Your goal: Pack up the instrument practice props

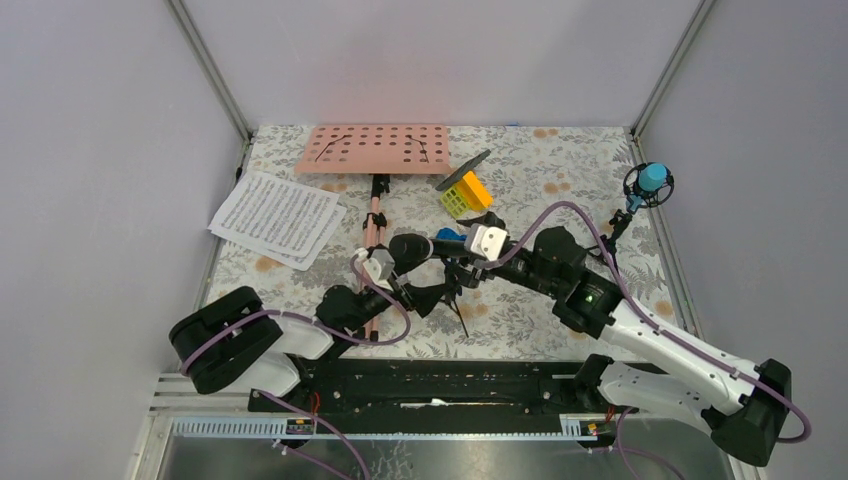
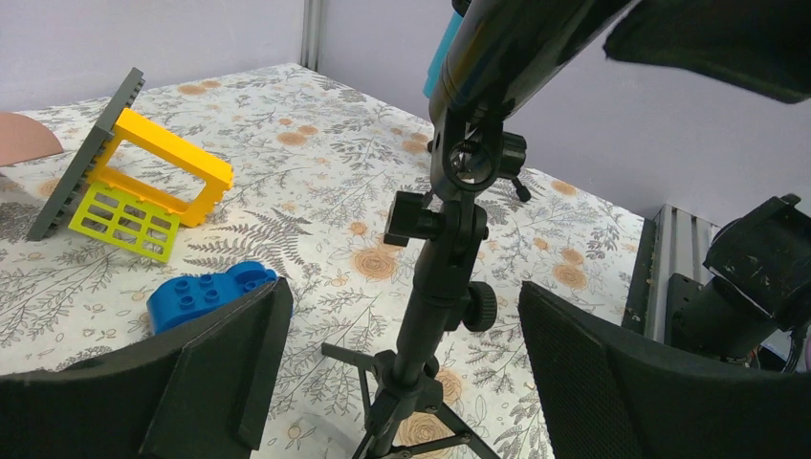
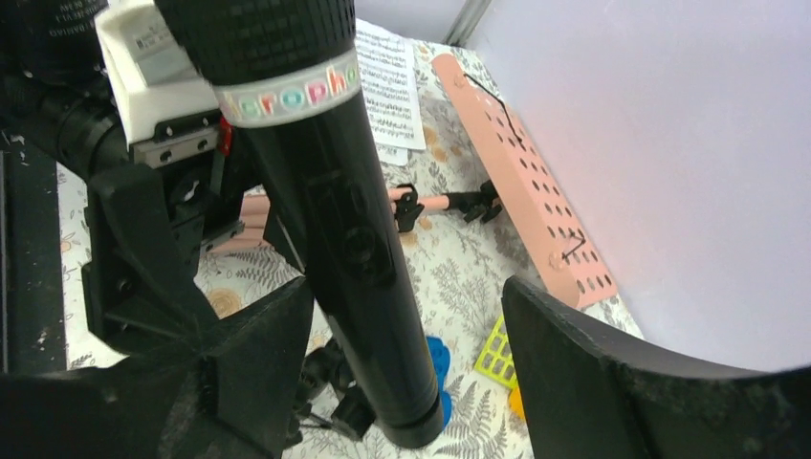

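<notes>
The black mic tilts on its small black tripod mid-table. My left gripper is open, its fingers standing on either side of the tripod stem with gaps on both sides. My right gripper is open around the mic body; the left finger is close against it, the right one stands apart. The pink music stand lies flat at the back, the white sheet-music pages to its left. The blue mic stands on its tripod at the right edge.
A yellow-green block with a grey plate lies just behind the black mic, and a small blue toy sits beside my left finger. Grey walls close in the table on three sides. The stand's pink pole runs toward my left arm.
</notes>
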### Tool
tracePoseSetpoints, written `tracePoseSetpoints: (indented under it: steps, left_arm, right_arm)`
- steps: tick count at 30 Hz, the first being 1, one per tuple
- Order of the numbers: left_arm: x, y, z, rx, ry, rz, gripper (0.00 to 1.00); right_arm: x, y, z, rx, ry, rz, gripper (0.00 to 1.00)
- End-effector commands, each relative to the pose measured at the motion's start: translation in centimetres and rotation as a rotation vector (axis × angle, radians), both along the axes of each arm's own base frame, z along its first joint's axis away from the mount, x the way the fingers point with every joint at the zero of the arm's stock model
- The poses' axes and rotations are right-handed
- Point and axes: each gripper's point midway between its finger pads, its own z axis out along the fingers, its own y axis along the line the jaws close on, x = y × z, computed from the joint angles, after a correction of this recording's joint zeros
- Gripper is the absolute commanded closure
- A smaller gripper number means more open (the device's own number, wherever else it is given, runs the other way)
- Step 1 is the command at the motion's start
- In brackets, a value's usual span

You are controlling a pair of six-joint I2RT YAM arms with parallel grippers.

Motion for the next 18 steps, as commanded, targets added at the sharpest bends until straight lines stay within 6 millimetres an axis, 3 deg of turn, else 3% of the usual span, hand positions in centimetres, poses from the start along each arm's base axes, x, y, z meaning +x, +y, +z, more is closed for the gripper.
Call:
tracePoseSetpoints:
  steps: [1,6,11,18]
  left_arm:
    - [-0.2,-0.7,3.9,-0.116,-0.076,-0.033,0.08]
    - [0.5,-0.7,3.9,-0.120,-0.066,-0.006,0.08]
    - [0.9,-1.3,3.5,-0.108,-0.063,-0.007,0.09]
    - [1.4,-1.8,3.4,-0.110,-0.058,-0.007,0.09]
  right_arm:
    - [-0.1,1.6,2.9,0.001,-0.089,0.058,0.26]
    - [0.0,2.7,2.7,-0.056,-0.111,0.075,0.43]
    - [0.1,3.2,1.9,-0.114,-0.139,0.074,0.48]
    - [0.0,3.4,2.1,-0.121,-0.146,0.076,0.75]
